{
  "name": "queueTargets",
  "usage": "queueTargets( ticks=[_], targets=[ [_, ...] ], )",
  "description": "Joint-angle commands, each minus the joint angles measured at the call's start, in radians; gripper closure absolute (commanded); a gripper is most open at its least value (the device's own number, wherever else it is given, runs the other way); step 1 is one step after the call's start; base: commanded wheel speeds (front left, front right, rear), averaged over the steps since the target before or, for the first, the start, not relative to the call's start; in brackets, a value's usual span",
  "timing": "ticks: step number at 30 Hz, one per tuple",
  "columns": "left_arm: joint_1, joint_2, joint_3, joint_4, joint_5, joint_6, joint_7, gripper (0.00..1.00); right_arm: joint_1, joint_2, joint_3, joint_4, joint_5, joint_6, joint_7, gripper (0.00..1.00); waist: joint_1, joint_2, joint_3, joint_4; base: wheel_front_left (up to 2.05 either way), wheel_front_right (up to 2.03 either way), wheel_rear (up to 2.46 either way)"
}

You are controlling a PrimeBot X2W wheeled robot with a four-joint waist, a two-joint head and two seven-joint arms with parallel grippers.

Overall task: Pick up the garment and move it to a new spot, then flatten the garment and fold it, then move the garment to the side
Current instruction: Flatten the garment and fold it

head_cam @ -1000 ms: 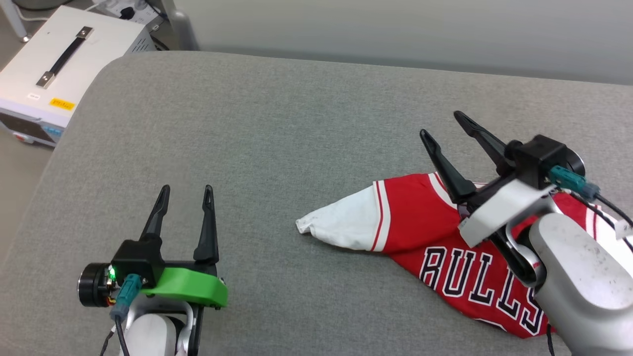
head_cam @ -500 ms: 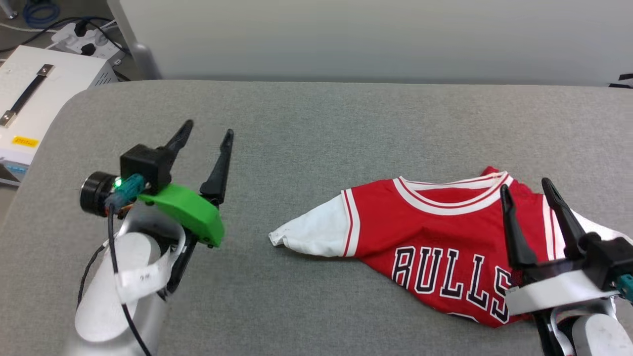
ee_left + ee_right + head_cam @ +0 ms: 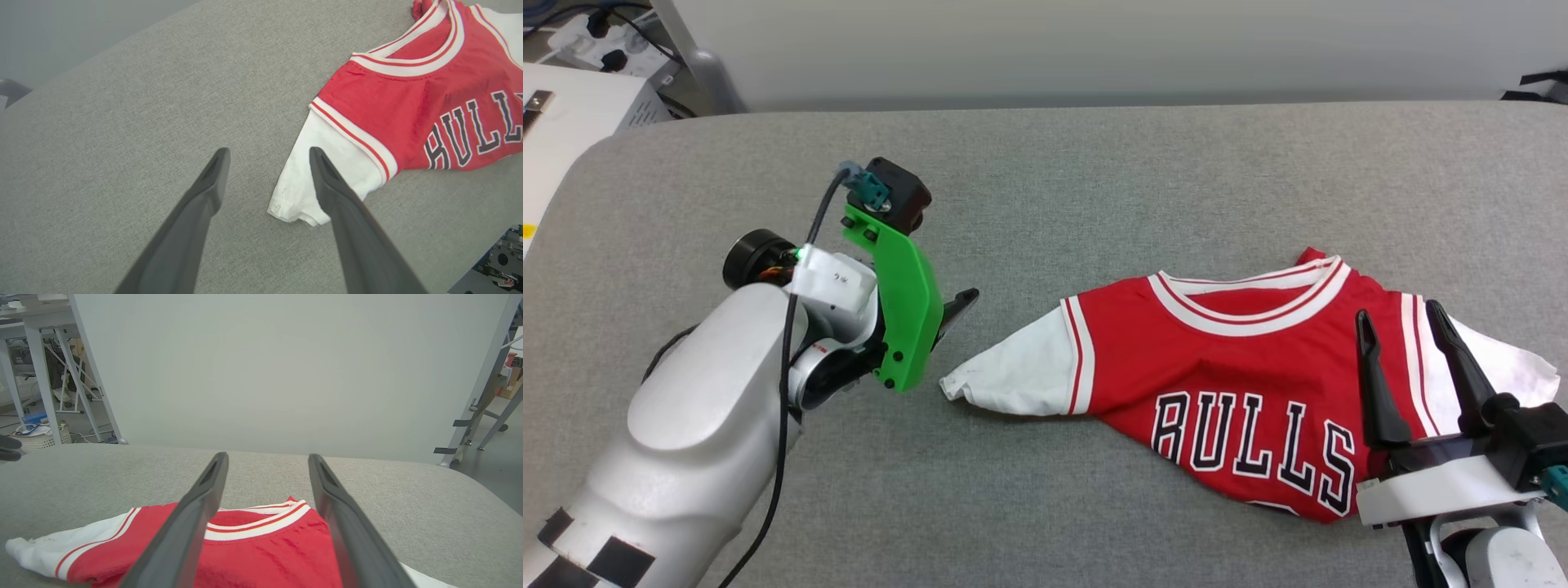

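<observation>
Left jaws are wide open with nothing in them, pointed down at the white sleeve [image 3: 304, 183] of the jersey [image 3: 1225, 351]. One finger [image 3: 339, 204] crosses the sleeve end, touching or not I can't tell. Right jaws are also wide open and empty, hovering over the jersey's near right part and aimed past the collar [image 3: 261, 524].

Changed in the last second: my left arm swung in from the near left to the sleeve, and my right pulled back off the jersey's middle (the head camera shifted too, so I won't call the jersey moved). Looks like lining up the first pickup, no grasp yet.

The jersey lies rumpled on the right half of the surface [image 3: 1094, 180], hem close to the near edge. The left half and far strip are free. A box [image 3: 556, 114] sits off the left edge.
</observation>
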Motion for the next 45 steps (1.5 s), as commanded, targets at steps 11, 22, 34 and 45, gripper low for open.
queueTargets(
  ticks=[11, 22, 34, 45],
  targets=[
    [-0.122, 0.053, -0.304, 0.144, -0.112, -0.003, 0.08, 0.0, -0.068, 0.011, 0.014, -0.009, -0.021, -0.001, -0.005, 0.0, 0.0001, -0.0001, 0.098, -0.06, 0.0, 0.0, 0.0],
    [-0.146, 0.066, -0.53, 0.251, -0.155, -0.003, 0.032, 0.0, -0.095, 0.015, 0.01, -0.008, -0.025, -0.001, -0.005, 0.0, 0.0001, -0.0001, 0.134, -0.073, 0.0, 0.0, 0.0],
    [-0.212, 0.095, -0.582, 0.203, -0.159, -0.003, -0.161, 1.0, -0.088, 0.021, -0.008, -0.012, -0.029, -0.001, -0.005, 0.0, 0.0001, -0.0001, 0.111, -0.048, 0.0, 0.0, 0.0],
    [-0.361, 0.169, -0.521, 0.097, -0.104, 0.007, -0.321, 1.0, -0.07, 0.029, -0.032, -0.035, -0.025, -0.001, -0.005, 0.0, 0.0001, -0.0001, 0.109, -0.045, 0.0, 0.0, 0.0]
  ],
)
